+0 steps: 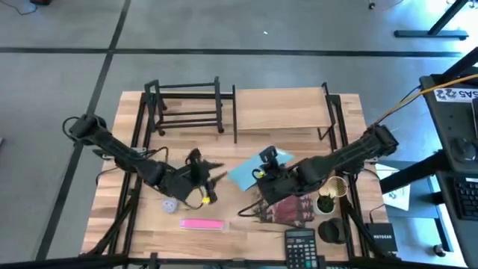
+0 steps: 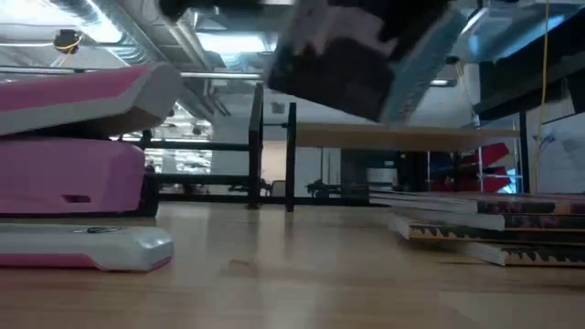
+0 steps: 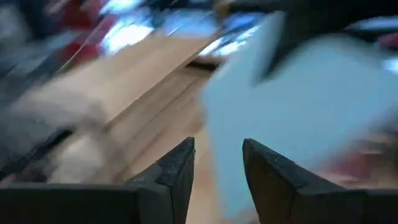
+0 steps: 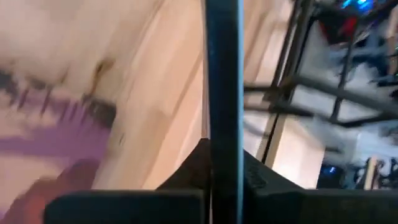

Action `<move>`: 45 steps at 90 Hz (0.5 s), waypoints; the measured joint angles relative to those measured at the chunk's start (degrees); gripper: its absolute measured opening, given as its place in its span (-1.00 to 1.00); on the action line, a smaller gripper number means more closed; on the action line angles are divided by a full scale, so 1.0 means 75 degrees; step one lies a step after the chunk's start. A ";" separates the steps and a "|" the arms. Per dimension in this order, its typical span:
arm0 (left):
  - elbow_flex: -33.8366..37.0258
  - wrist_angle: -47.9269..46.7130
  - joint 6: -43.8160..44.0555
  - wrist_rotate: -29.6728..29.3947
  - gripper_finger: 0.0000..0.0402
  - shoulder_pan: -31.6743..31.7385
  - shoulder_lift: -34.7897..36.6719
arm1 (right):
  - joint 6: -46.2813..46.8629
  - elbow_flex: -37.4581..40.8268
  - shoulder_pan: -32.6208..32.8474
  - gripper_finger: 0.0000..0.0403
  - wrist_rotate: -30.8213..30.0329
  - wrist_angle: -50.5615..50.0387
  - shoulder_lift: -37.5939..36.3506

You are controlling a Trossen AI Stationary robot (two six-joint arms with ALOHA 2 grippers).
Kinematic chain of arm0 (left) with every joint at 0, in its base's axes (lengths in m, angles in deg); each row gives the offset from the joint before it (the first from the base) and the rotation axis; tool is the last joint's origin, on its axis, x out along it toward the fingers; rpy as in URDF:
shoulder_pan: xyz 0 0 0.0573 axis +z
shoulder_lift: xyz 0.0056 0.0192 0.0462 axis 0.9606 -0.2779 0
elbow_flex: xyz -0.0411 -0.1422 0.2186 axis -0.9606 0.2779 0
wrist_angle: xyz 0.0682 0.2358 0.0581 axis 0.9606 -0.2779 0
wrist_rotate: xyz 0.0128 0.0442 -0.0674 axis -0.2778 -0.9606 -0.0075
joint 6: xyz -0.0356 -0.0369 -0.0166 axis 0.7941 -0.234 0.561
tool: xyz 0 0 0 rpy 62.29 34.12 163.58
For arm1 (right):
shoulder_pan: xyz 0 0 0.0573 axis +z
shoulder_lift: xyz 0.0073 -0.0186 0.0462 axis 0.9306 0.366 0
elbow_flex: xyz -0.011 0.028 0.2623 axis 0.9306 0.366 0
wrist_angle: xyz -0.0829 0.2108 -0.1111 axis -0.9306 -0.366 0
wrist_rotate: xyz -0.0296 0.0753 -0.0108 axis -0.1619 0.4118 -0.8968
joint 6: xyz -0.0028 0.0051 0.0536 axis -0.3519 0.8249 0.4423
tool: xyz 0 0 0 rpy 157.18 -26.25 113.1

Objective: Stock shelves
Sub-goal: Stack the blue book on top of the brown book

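Nearest the table's front edge lie a black calculator [image 1: 300,243] and a small dark box [image 1: 380,236] lettered NETGEAR. Just behind them are a pink stapler [image 1: 202,223] and a stack of patterned magazines [image 1: 287,209].

Above mid-table the right gripper [image 1: 263,175] is clamped on a thin light-blue book [image 1: 249,173], held off the wood — its edge runs between the two fingers in the right wrist view. The left gripper [image 1: 211,173] sits just beside that book, fingers [image 3: 177,171] slightly apart and empty.

Bare tabletop lies between the grippers and the back edge, where the black metal-bar rack [image 1: 187,107] stands left of the wooden shelf [image 1: 282,110].
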 joint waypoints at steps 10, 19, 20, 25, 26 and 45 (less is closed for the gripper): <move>0.0000 0.1768 -0.2302 0.0894 -0.41 -0.0255 -0.0471 | 0.0482 -0.0009 -0.0169 -0.99 0.0725 -0.0192 0.0000; -0.0006 0.2798 -0.4092 0.1371 -0.41 -0.0285 -0.1034 | 0.0742 0.0108 -0.0241 -1.00 0.0892 -0.0065 0.0012; -0.0006 0.2869 -0.4236 0.1375 -0.41 -0.0285 -0.1106 | 0.0771 0.0119 -0.0243 -1.00 0.0871 -0.0064 0.0015; -0.0006 0.3096 -0.4684 0.1352 -0.40 -0.0309 -0.1433 | 0.0855 0.0174 -0.0184 -1.00 0.0778 0.0025 0.0001; -0.0006 0.3129 -0.4753 0.1317 -0.39 -0.0312 -0.1493 | 0.0880 0.0186 -0.0172 -1.00 0.0761 0.0048 -0.0024; -0.0003 0.3267 -0.5263 -0.0721 -0.31 -0.0650 -0.1899 | 0.2460 0.0732 0.0299 -1.00 0.0371 0.0109 -0.1435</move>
